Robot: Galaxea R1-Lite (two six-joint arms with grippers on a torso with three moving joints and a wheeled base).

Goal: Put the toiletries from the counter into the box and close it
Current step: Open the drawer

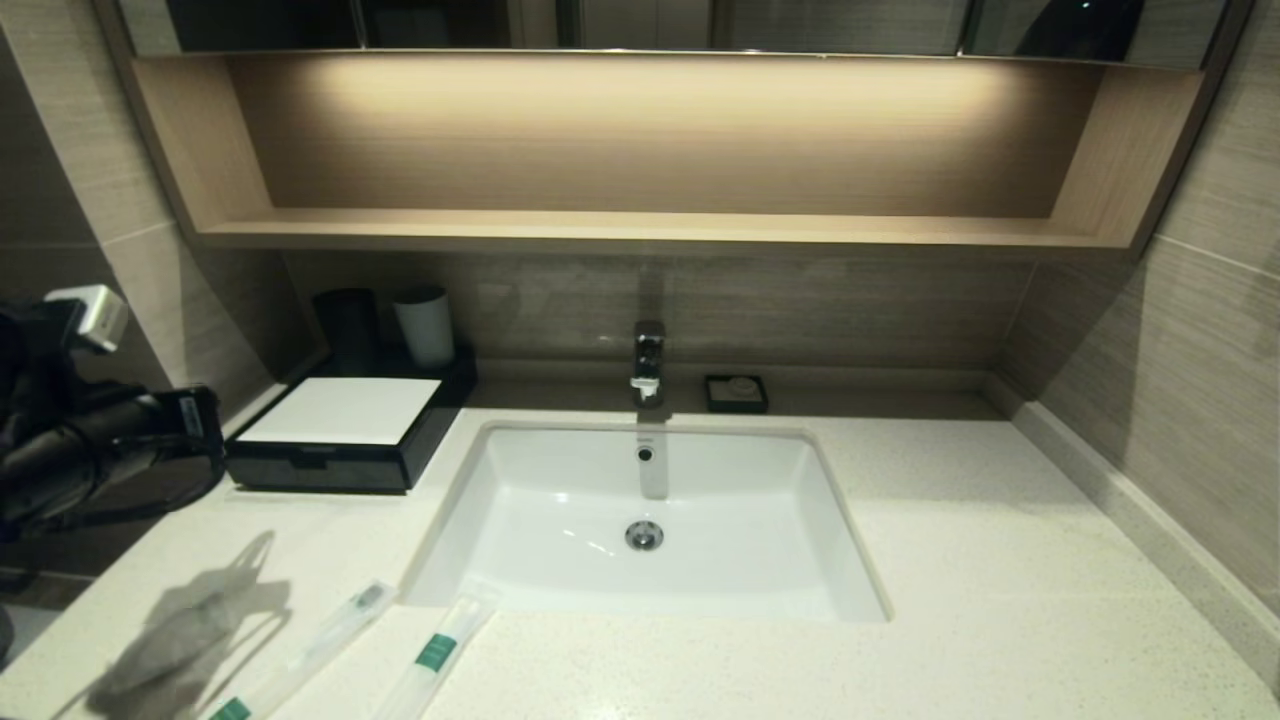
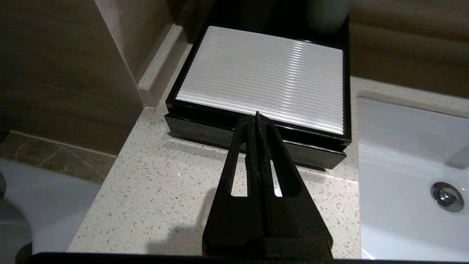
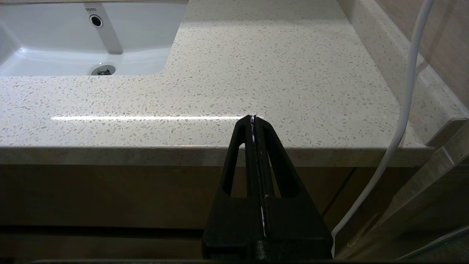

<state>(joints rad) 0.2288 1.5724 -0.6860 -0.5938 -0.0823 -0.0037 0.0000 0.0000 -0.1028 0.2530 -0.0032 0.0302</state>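
The black box [image 1: 330,465] with its white top panel stands at the counter's [image 1: 960,560] back left, its front drawer [image 2: 205,128] pushed in. Two clear toothbrush packets with green bands lie at the front left: one [image 1: 335,628] left of the sink corner, the other [image 1: 437,650] with its far end at the sink rim. I cannot make out the shorter pouch. My left gripper [image 2: 257,116] is shut and empty, held above the counter in front of the box; its arm [image 1: 110,440] shows at the left. My right gripper [image 3: 253,119] is shut and empty, off the counter's front edge at the right.
A white sink [image 1: 520,560] with a chrome tap [image 1: 648,362] is set mid-counter. A black tumbler [image 1: 347,325] and a white-grey cup [image 1: 425,325] stand behind the box. A small black soap dish [image 1: 736,393] sits by the tap. My arm's shadow [image 1: 185,640] falls front left.
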